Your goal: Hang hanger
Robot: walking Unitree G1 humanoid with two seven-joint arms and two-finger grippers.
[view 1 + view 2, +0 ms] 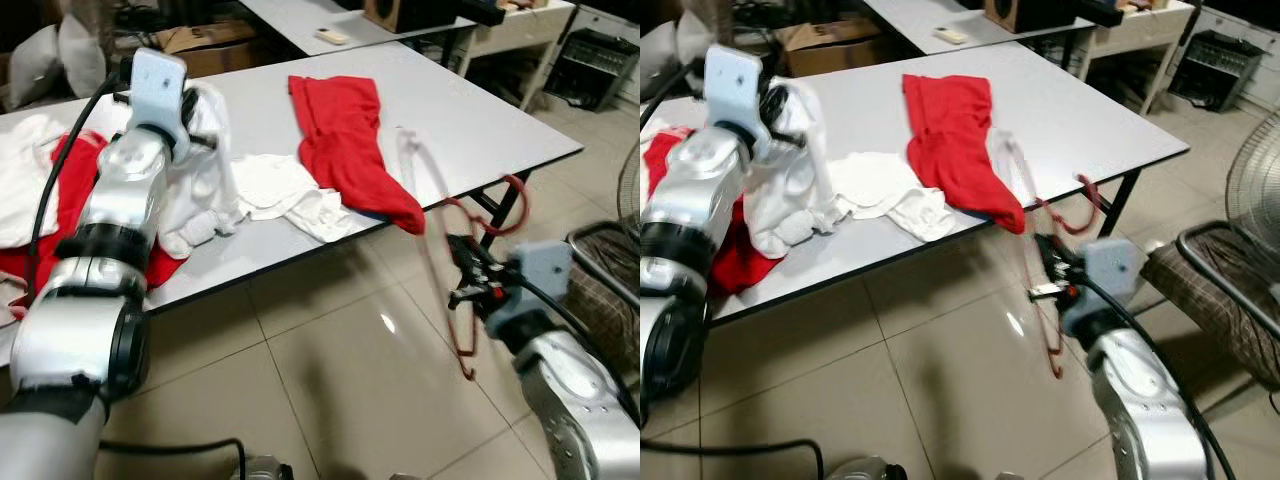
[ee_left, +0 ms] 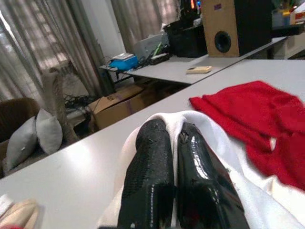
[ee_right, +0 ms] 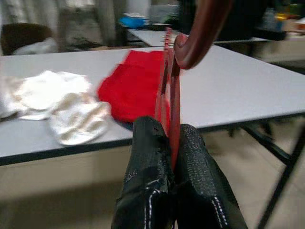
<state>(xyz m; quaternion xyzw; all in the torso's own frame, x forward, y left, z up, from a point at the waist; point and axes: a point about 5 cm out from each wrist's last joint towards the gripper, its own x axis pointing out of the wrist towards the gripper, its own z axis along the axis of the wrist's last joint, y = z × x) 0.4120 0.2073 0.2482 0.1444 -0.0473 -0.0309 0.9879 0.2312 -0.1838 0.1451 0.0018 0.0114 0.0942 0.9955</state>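
My right gripper (image 1: 468, 272) is shut on a thin red hanger (image 3: 174, 81), held in front of the white table's (image 1: 470, 110) near edge, above the tiled floor. The hanger's hook (image 1: 514, 205) curls out to the right and its frame stands tilted, reaching above and below the fingers. My left gripper (image 2: 174, 129) is shut on a white garment (image 1: 205, 185), lifted above the table's left part with the cloth draping down. A red garment (image 1: 345, 140) lies spread mid-table, its tip over the edge. A crumpled white garment (image 1: 290, 190) lies beside it.
More red cloth (image 1: 70, 190) and white cloth (image 1: 20, 170) lie at the table's left end. A dark chair (image 1: 605, 270) and a fan (image 1: 630, 185) stand at the right. Behind are a second table (image 1: 300, 15), a cardboard box (image 1: 205, 45) and a speaker (image 2: 233, 26).
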